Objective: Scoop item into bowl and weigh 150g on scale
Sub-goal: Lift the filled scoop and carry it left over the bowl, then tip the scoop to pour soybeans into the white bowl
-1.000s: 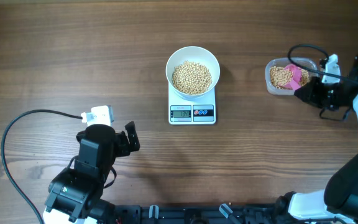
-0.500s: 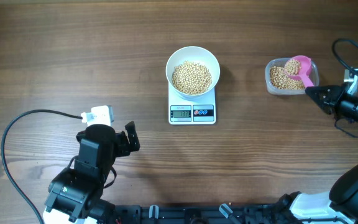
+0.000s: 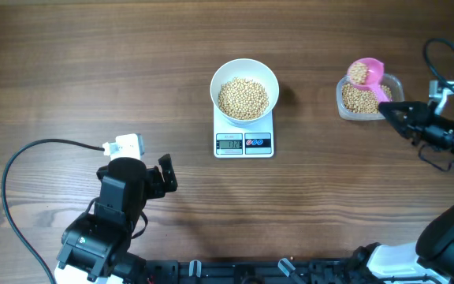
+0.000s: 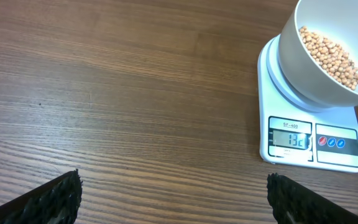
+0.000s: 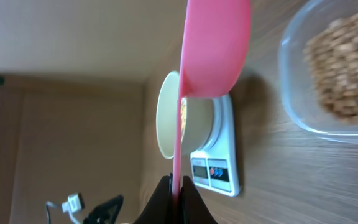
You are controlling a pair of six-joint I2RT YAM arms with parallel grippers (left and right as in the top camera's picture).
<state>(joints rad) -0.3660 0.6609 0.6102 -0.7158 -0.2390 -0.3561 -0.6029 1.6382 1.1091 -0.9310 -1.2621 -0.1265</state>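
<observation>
Overhead, big to small: tabletop, wood, under both hands. scale, well left of R hand; display approx 132, short of target. bowl, on scale. tub, just beside R hand. L hand, spread, holding nothing. scoop, pink, loaded, handle pinched in R hand. beans, heaped in bowl.
Handling: carry scoop level; tip slowly over bowl, few beans per tilt, eyes on display.

- The bowl is being cut off by the left wrist view's top-right corner.
- The digits on the scale are being shown too small to read overhead.
- In the right wrist view, the clear tub is being blurred and cropped, and the contents of the pink scoop are being hidden.
</observation>
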